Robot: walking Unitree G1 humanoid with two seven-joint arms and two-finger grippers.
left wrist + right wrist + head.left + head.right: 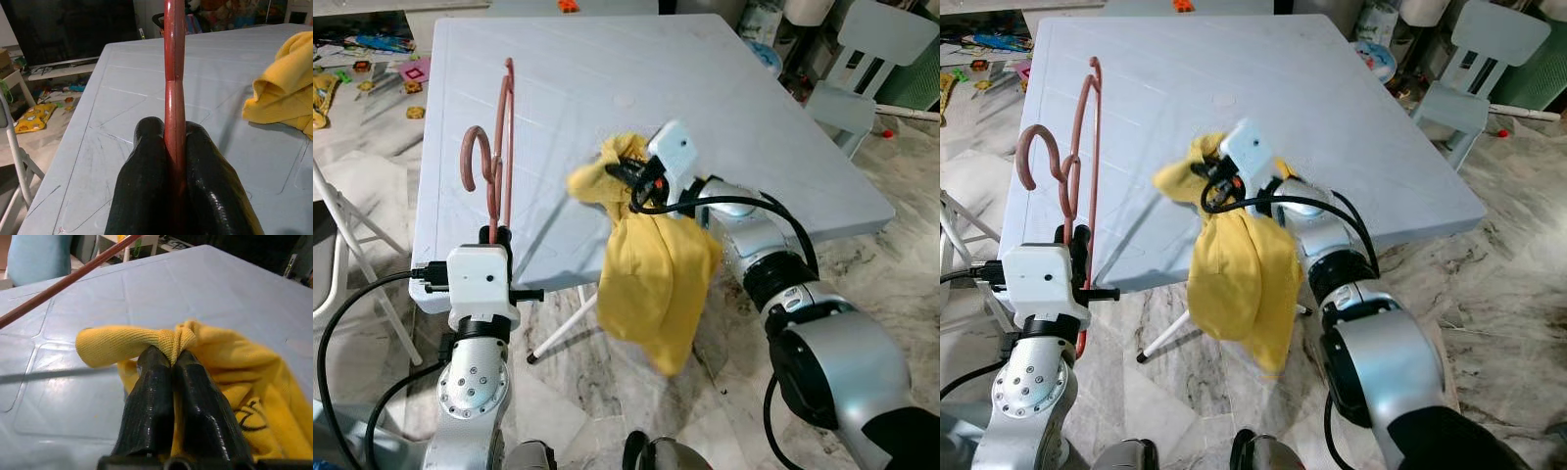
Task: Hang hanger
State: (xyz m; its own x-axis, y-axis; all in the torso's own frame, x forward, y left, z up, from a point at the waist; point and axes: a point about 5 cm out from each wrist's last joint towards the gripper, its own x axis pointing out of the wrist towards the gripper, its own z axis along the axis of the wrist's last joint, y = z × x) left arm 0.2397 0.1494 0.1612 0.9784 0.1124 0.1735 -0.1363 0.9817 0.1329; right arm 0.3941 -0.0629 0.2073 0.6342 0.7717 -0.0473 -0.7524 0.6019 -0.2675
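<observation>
The left gripper (495, 233) is clamped on the hanger (499, 147), its two fingers (146, 161) pressed flat against the red bar so the frame stands upright above the hand, hook curling off to the outer side. Held this way, the hanger's open frame faces the other arm, which looks like a deliberate presentation for threading cloth onto it.

The right gripper (628, 174) is closed on a bunched fold of the shirt (656, 274); its fingertips (161, 367) pinch the yellow knit near what seems to be a collar or sleeve edge. Most of the shirt hangs below that hand, draped past the table (783, 147) edge, while a smaller bunch is held up in the air just ahead of the fingers. Lifting by one pinch lets the cloth fall open under its own weight.

The hanger stands beside the shirt, apart from it; the two are not yet joined. I judge the next step to be bringing them together.
</observation>
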